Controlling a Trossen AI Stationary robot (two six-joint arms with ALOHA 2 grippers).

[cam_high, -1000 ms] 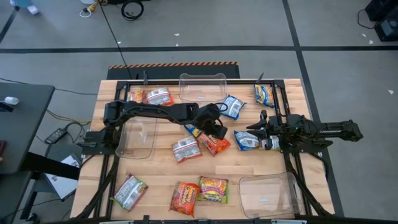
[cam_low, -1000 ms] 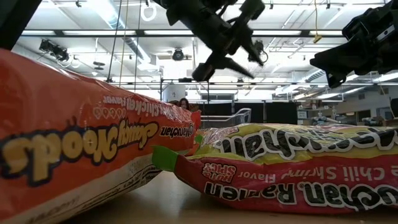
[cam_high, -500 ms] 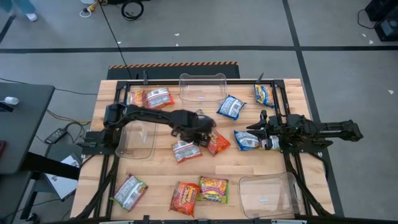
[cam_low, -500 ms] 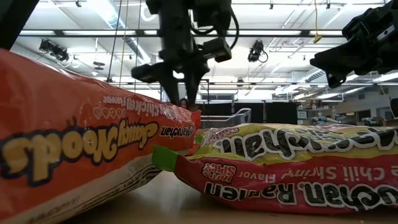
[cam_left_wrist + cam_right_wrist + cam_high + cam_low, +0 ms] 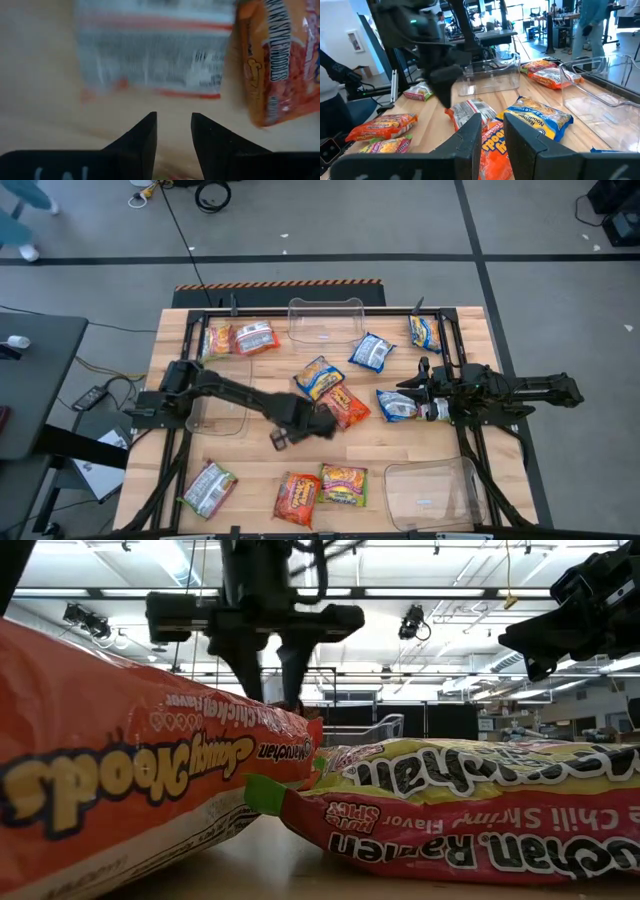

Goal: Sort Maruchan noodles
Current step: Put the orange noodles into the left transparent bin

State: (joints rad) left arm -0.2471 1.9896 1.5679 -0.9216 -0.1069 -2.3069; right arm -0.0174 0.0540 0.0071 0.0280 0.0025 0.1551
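Note:
The Maruchan noodles lie scattered flat on the wooden table (image 5: pixel 400 445). My left gripper (image 5: pixel 298 428) points down near the table's middle, open and holding nothing. A silver-white packet with red (image 5: pixel 155 55) lies just ahead of its fingertips, with an orange-red packet (image 5: pixel 280 60) beside it. In the high view the arm hides most of the silver-white packet. A blue-and-yellow packet (image 5: pixel 318 375) lies just beyond the orange-red one (image 5: pixel 346 408). My right gripper (image 5: pixel 492 132) waits at the right edge, level and narrowly open, with a blue packet (image 5: pixel 397 405) in front of it.
Clear trays stand at the far middle (image 5: pixel 325 320), at the left (image 5: pixel 220 402) and at the near right (image 5: pixel 435 492). More packets lie at the far left (image 5: pixel 253 337), the far right (image 5: pixel 425 332) and along the near edge (image 5: pixel 297 498). A black frame (image 5: pixel 300 311) rims the table.
My left gripper has swung from above the middle packets toward the table's near edge and a little left, sinking and rolling about its own axis. It now points down over the silver-white packet. The blue-and-yellow packet, earlier under the arm, now shows whole.

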